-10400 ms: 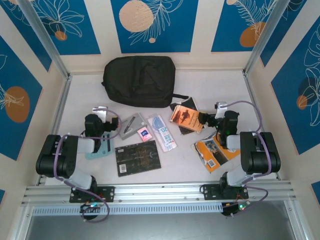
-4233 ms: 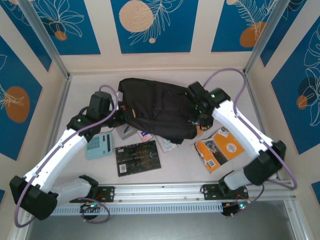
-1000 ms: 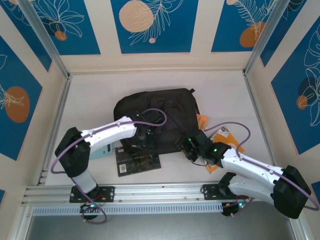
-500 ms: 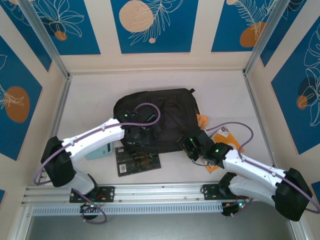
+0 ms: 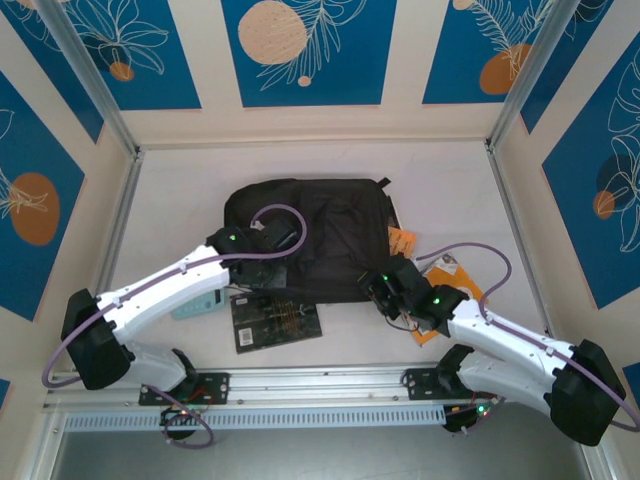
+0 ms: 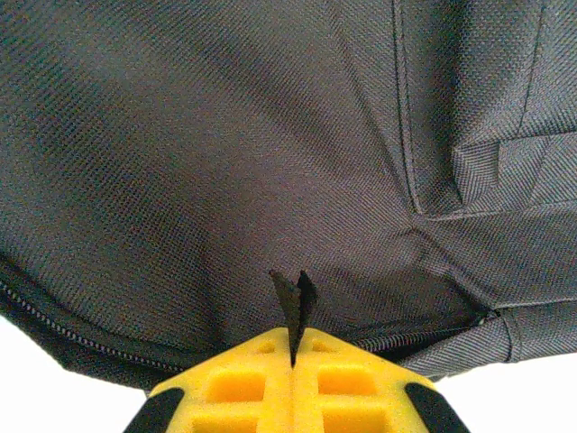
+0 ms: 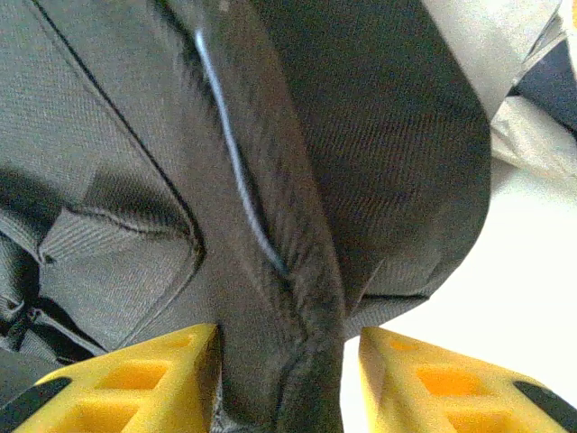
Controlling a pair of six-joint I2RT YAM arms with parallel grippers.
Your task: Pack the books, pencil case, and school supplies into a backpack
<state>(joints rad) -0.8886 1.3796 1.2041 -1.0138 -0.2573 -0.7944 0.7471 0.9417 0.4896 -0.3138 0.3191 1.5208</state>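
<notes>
Our left tool [image 6: 293, 347] is pinched fully shut on the zip pull [image 6: 293, 302] at the near edge of the backpack [image 5: 320, 235], which lies flat in the middle of the bench [image 5: 170, 200]. We judge this is to draw the zip open. The black book [image 5: 278, 322] lies just in front. Our right tool [image 7: 288, 361], half-spread, clamps a thick fold at the bag's right corner, seemingly bracing it against that pull.

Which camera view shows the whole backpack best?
The top external view: the backpack lies flat, nearly all its outline visible. The left wrist view shows its fabric, a zip line and a black tab pinched in the left gripper. The right wrist view shows a fold between the right gripper's fingers.
</notes>
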